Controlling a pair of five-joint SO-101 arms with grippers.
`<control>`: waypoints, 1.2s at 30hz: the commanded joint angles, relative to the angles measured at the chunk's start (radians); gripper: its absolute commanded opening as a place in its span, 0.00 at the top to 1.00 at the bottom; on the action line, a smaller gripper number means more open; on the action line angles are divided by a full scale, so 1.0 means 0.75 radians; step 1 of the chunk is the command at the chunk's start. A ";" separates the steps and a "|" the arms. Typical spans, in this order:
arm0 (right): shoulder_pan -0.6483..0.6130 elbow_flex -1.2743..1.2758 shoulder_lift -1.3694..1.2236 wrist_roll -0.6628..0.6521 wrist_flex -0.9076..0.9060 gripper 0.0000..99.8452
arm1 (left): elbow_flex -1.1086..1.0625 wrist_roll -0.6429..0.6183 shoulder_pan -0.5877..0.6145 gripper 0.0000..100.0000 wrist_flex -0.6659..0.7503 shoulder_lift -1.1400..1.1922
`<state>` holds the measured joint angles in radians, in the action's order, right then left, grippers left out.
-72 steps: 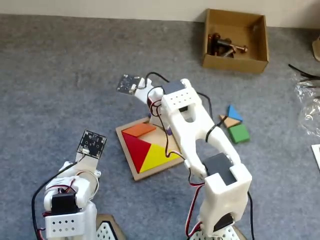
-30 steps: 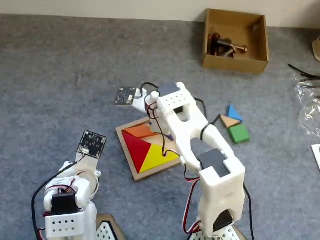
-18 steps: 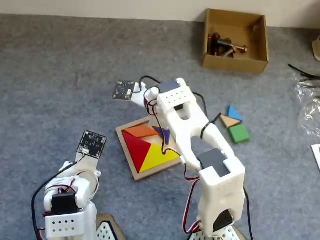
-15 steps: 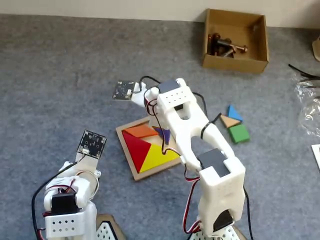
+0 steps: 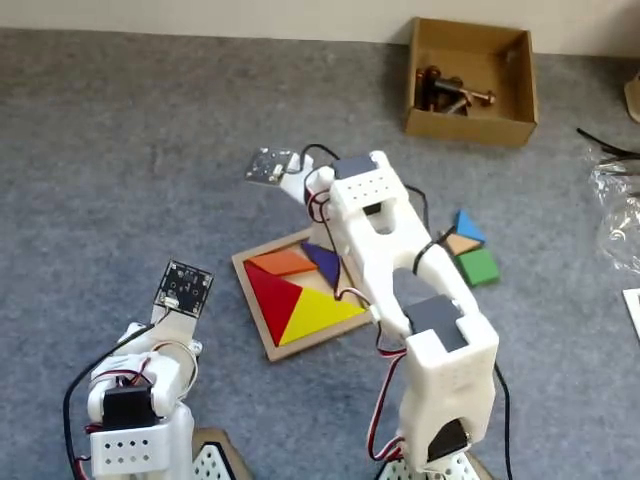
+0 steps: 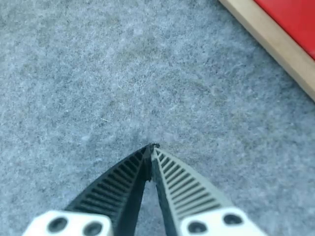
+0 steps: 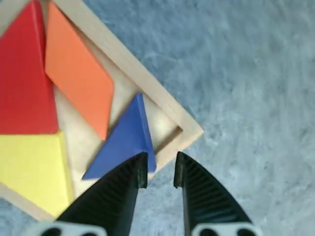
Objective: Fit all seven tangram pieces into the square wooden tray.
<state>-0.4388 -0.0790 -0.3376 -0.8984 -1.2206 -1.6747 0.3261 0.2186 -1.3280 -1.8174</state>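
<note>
A grey felt-like mat covers the table, and on it we see the square wooden tray (image 5: 252,305) lying at an angle in front of both arms. It holds a red triangle (image 5: 268,295), a yellow triangle (image 5: 315,312), an orange parallelogram (image 5: 283,262) and a dark blue triangle (image 5: 324,262). A couple of seconds ago the right arm (image 5: 375,215) covered that far corner of the tray and only bits of the dark blue piece showed. Half a second ago more of it appeared beside the arm, and now it lies in the open, next to the orange parallelogram, with the arm swung back towards the right. From the right wrist we see the right gripper (image 7: 160,162) with its fingers slightly spread and nothing between them, just above the dark blue triangle's near edge at the tray's corner. We cannot tell whether that piece sits fully flat. The left gripper (image 6: 151,147) is unchanged, its fingers pressed together over bare mat near the tray's rim. A light blue triangle (image 5: 466,225), a tan triangle (image 5: 459,243) and a green square (image 5: 479,267) wait together on the mat to the right of the tray. A cardboard box (image 5: 470,115) stands farther back.
</note>
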 commanded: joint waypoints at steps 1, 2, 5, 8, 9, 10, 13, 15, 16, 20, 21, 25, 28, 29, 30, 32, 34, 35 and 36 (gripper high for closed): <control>0.019 -0.075 0.169 0.012 -0.097 0.91 | -0.028 -0.014 0.005 0.99 -0.010 -0.013; 0.019 -0.069 0.179 0.014 -0.124 0.91 | -0.028 -0.014 0.005 0.99 -0.010 -0.013; 0.021 -0.007 0.181 0.088 -0.157 0.97 | -0.028 -0.014 0.005 0.99 -0.010 -0.013; 0.021 0.040 0.181 0.121 -0.163 0.99 | -0.028 -0.014 0.005 0.99 -0.010 -0.013; 0.021 0.060 0.179 0.131 -0.163 0.99 | -0.028 -0.014 0.005 0.99 -0.010 -0.013; 0.021 0.081 0.179 0.143 -0.159 0.99 | -0.028 -0.014 0.005 0.99 -0.010 -0.013; 0.019 0.128 0.181 0.158 -0.157 0.99 | -0.028 -0.014 0.005 0.99 -0.010 -0.013; 0.017 0.163 0.177 0.186 -0.150 0.99 | -0.028 -0.014 0.005 0.99 -0.010 -0.013; 0.017 0.185 0.177 0.190 -0.136 0.99 | -0.028 -0.014 0.005 0.99 -0.010 -0.013; 0.019 0.265 0.177 0.198 -0.052 0.99 | -0.028 -0.014 0.005 0.99 -0.010 -0.013; 0.015 0.285 0.177 0.200 -0.038 0.99 | -0.028 -0.014 0.005 0.99 -0.010 -0.013; 0.013 0.326 0.177 0.200 0.028 0.99 | -0.028 -0.014 0.005 0.99 -0.010 -0.013; 0.013 0.326 0.177 0.198 0.060 0.99 | -0.028 -0.014 0.005 0.99 -0.010 -0.013; 0.015 0.326 0.177 0.198 0.081 0.99 | -0.028 -0.014 0.005 0.99 -0.010 -0.013; 0.017 0.326 0.175 0.198 0.101 0.99 | -0.028 -0.014 0.005 0.99 -0.010 -0.013; 0.019 0.326 0.175 0.198 0.126 0.99 | -0.028 -0.014 0.005 0.99 -0.010 -0.013; 0.019 0.326 0.175 0.198 0.142 0.99 | -0.028 -0.014 0.005 0.99 -0.010 -0.013; 0.019 0.326 0.175 0.198 0.157 0.99 | -0.028 -0.014 0.005 0.99 -0.010 -0.013; 0.019 0.326 0.173 0.194 0.169 0.99 | -0.028 -0.014 0.005 0.99 -0.010 -0.013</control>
<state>-0.4327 0.1741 -0.2670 -0.7557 -1.1331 -1.6747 0.3261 0.2186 -1.3280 -1.8174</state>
